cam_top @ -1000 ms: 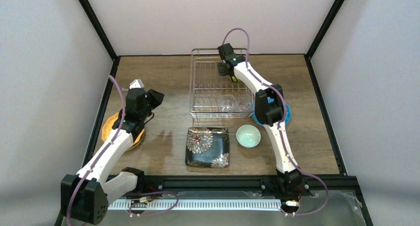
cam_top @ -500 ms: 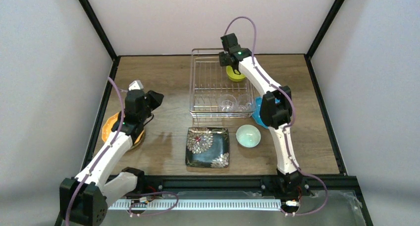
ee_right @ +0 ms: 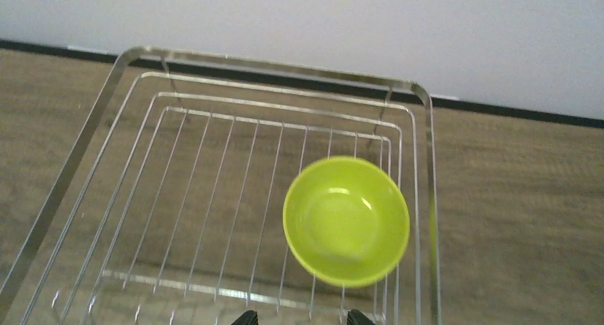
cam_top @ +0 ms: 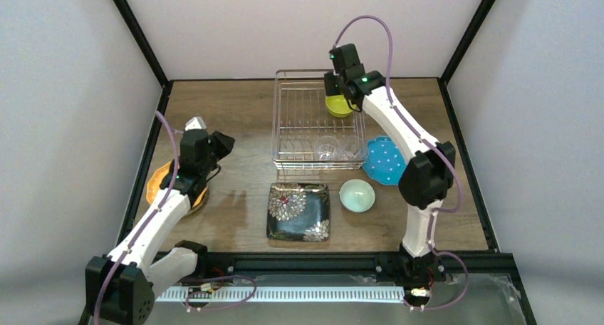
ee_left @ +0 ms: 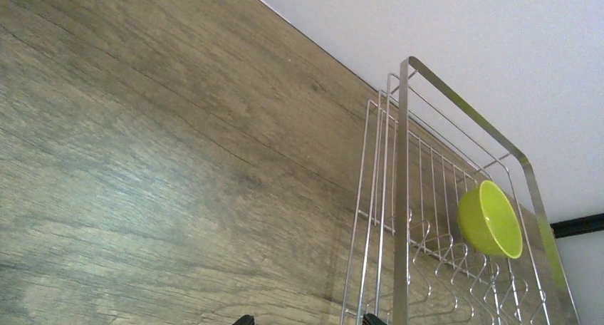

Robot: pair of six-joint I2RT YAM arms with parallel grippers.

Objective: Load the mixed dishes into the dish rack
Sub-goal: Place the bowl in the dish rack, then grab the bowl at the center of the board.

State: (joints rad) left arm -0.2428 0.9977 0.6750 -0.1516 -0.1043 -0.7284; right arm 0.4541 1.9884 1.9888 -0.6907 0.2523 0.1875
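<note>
Left of the dish rack (cam_top: 299,115), the left arm (cam_top: 158,218) has white link shells between boxy black joint housings. The right arm (cam_top: 397,122), right of the dish rack, is built alike. A mauve cable (cam_top: 367,17) loops along each arm. A green light (cam_top: 365,78) glows on the right arm's black wrist. The right end effector (ee_right: 299,318) has black fingertips (ee_right: 246,316), as does the left end effector (ee_left: 304,319).

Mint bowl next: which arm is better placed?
Right. The mint bowl sits on that side, near the right arm's base; the left hand is far off, by the orange plate.
</note>
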